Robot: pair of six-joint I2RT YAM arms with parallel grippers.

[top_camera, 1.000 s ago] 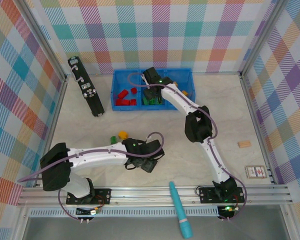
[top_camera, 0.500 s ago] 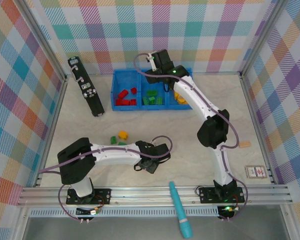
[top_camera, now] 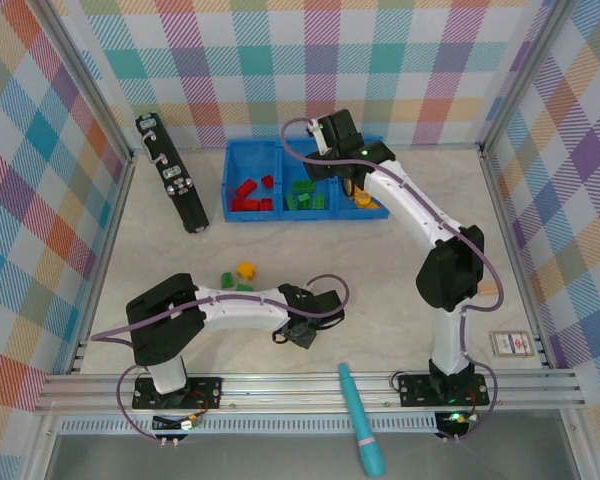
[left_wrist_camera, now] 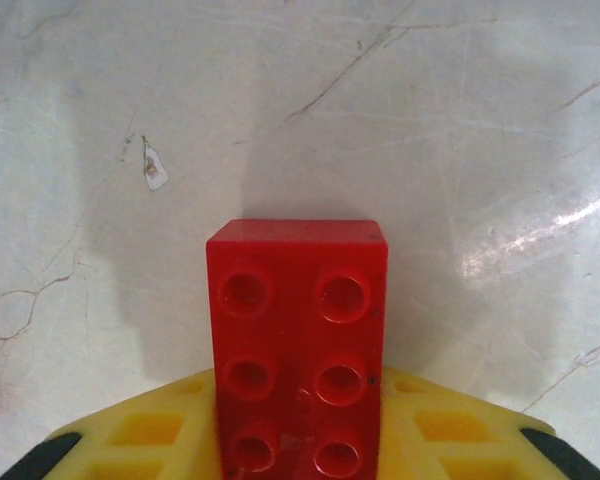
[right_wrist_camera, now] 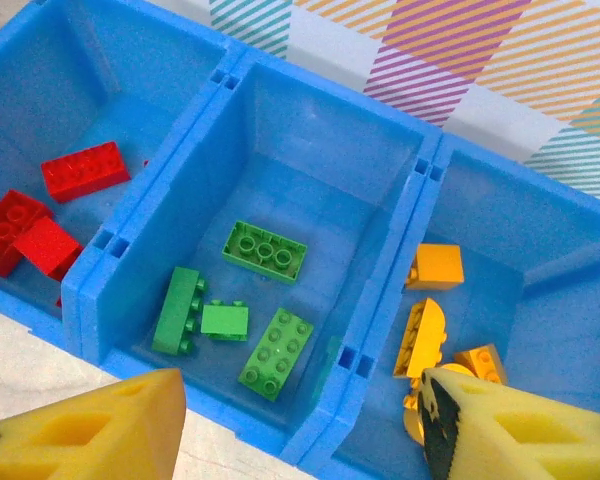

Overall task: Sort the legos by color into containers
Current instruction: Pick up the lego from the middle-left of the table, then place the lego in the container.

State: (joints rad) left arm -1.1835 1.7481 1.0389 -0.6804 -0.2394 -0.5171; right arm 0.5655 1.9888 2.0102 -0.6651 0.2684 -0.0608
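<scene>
1. Left gripper (top_camera: 296, 331), near the 6 o'clock edge: jaws clamped on a red lego (left_wrist_camera: 298, 340), bare tabletop (top_camera: 380, 260) all around.
2. Right gripper (right_wrist_camera: 300, 430): jaws partway open and holding nothing, above the blue tray (right_wrist_camera: 170, 215) at 12 o'clock.
3. Loose legos (top_camera: 236, 275) sit at 10 o'clock from the left gripper.
4. Marbled surface, plaid walls (top_camera: 310, 60).

Bright blue tray (right_wrist_camera: 400, 215), holding red bricks (right_wrist_camera: 85, 170), green bricks (right_wrist_camera: 265, 250), yellow-orange bricks (right_wrist_camera: 435, 267)! Lone red brick (left_wrist_camera: 298, 340) against yellow pads (left_wrist_camera: 150, 430). Tabletop (left_wrist_camera: 460, 120) pale cream, grey-veined; walls (top_camera: 330, 60) pastel plaid; teal tool (top_camera: 360, 420).
</scene>
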